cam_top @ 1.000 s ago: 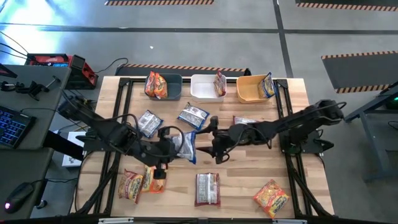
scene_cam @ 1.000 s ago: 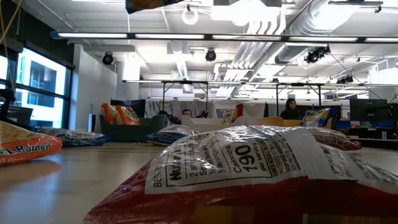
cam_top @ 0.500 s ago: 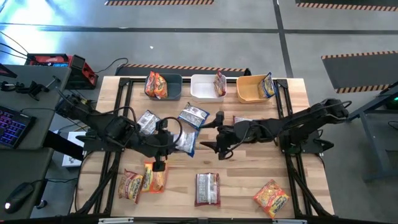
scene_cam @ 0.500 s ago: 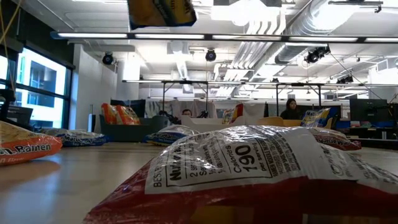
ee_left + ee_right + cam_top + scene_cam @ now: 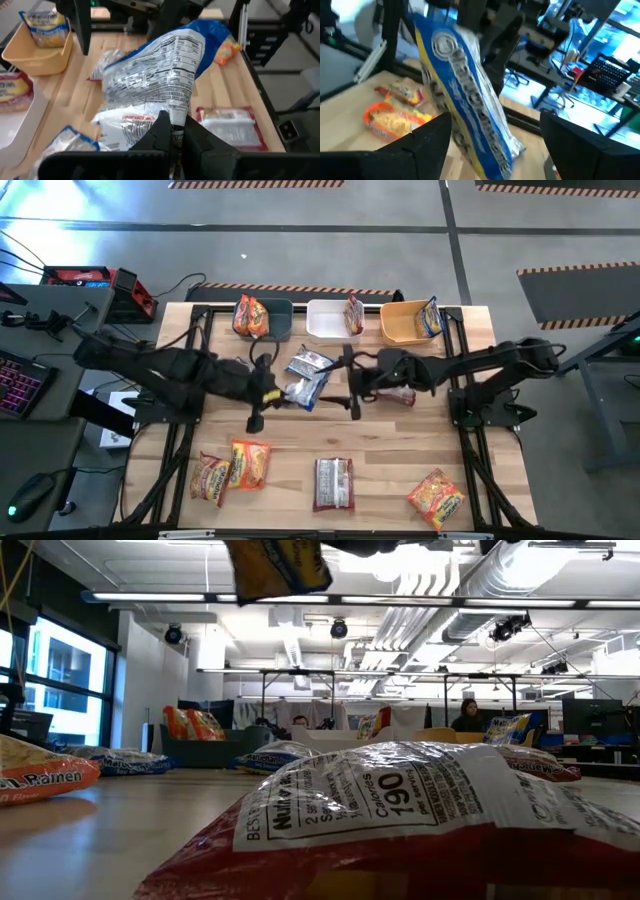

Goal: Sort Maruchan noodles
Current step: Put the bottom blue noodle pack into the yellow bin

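Since a second ago the left pincer point(image 5: 272, 392), clamped on a yellow-blue packet point(image 5: 305, 386), has carried it up-surface, its free end facing the wide right pincer point(image 5: 352, 385).

Left gripper point(image 5: 277, 392) is clamped closed mid-table; right gripper point(image 5: 352, 388), at its 3 o'clock, has jaws spread wide.
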